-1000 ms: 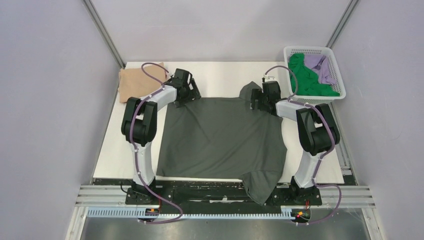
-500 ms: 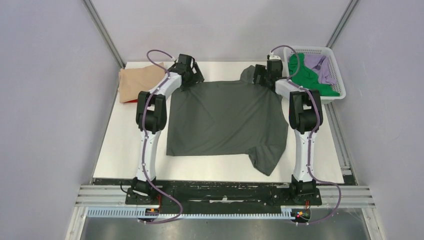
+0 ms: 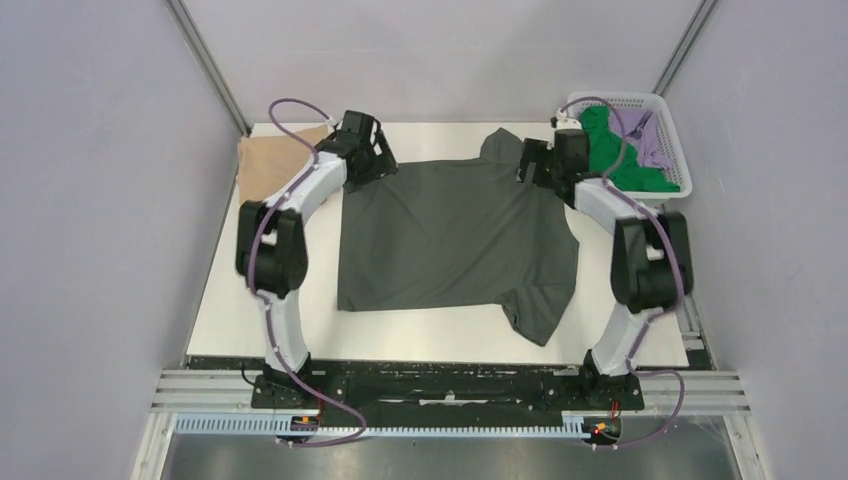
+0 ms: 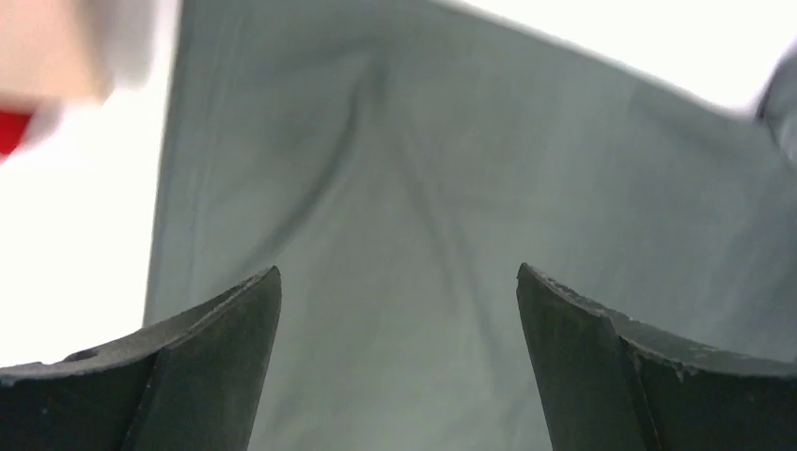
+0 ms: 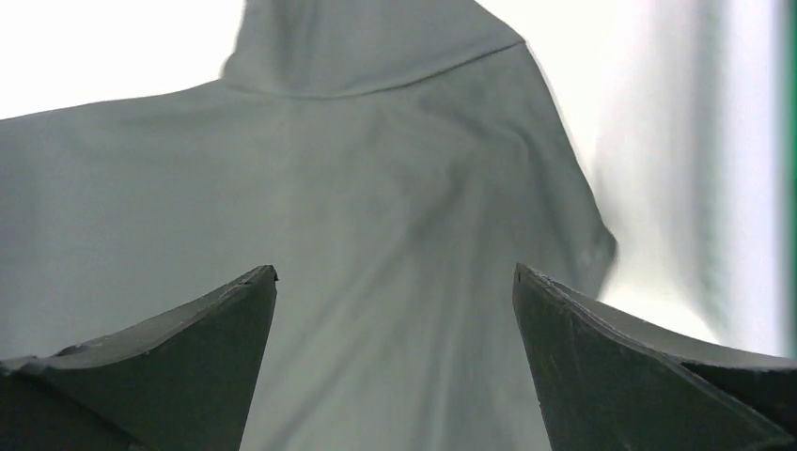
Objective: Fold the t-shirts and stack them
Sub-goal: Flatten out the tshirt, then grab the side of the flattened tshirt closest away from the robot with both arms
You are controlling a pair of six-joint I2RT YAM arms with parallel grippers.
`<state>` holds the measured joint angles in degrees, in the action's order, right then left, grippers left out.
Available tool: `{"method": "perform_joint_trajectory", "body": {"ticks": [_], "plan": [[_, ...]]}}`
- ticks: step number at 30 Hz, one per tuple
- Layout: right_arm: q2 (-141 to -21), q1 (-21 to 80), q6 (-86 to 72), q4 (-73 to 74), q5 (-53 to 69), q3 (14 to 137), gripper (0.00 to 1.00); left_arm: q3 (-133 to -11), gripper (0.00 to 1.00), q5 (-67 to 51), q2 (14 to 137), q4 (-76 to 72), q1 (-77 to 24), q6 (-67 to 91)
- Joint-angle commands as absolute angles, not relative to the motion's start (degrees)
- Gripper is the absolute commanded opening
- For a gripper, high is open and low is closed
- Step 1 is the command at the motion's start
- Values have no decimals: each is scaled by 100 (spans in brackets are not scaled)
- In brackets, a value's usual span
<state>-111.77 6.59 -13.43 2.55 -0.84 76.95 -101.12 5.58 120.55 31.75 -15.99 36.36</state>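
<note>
Dark grey t-shirt (image 3: 455, 235) flat, long axis left-right; left gripper (image 3: 378, 172) and right gripper (image 3: 527, 168) over its far corners, both wide, empty.

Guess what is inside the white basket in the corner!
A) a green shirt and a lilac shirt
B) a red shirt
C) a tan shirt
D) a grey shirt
A: the basket at the far right corner of the table holds a green shirt and a lilac shirt bunched up together.
</note>
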Motion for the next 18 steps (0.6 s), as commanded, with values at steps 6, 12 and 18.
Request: {"method": "perform_joint_trajectory", "body": {"ticks": [6, 12, 18], "plan": [[-7308, 665, -1500, -1318, -17, 4089, 98, -5825, 100, 2071, 7732, 3530, -2056, 4291], [-6002, 655, -2274, -1503, -1294, 2742, 98, -4289, 100, 1996, 5904, 4402, -2055, 4956], [-5581, 655, -2200, -1506, -1007, 2298, 98, -3298, 88, 1595, 5428, 4153, -2052, 5710]]}}
